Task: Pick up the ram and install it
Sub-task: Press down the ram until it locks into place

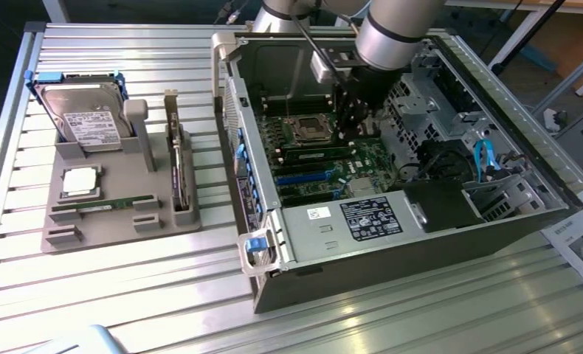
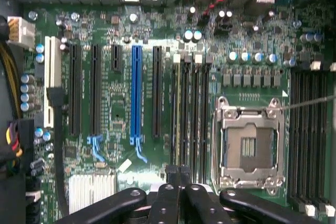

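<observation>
Above the motherboard's [image 2: 157,103] memory slots, jaws pressed together over a seated ram [image 2: 178,114] stick

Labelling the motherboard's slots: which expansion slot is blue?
The long slot between the short black slot and a long black slot; every other one is black or white.
</observation>
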Controlling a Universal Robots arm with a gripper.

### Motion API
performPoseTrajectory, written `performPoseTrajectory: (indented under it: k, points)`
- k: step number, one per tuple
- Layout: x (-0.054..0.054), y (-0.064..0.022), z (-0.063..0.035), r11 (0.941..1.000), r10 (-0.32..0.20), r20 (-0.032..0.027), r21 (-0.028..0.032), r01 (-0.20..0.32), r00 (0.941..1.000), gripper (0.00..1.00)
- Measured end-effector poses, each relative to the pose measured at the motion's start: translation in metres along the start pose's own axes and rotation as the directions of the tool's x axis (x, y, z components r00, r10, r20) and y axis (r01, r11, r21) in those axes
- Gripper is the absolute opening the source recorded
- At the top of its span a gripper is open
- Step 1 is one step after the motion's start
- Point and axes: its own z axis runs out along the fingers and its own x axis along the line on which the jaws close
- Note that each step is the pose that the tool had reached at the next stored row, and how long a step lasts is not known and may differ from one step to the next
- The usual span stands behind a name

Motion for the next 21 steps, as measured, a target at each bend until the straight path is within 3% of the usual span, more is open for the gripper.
performPoseTrajectory:
  k: [15, 21]
  points:
    - [0.000, 0.0357, 0.0011, 1.0000, 0.000, -0.0002, 0.0099, 0.000, 1.0000, 0.10]
    - [0.000, 0.0387, 0.0012, 0.9999, 0.001, -0.0001, 0.0106, -0.001, 1.0000, 0.10]
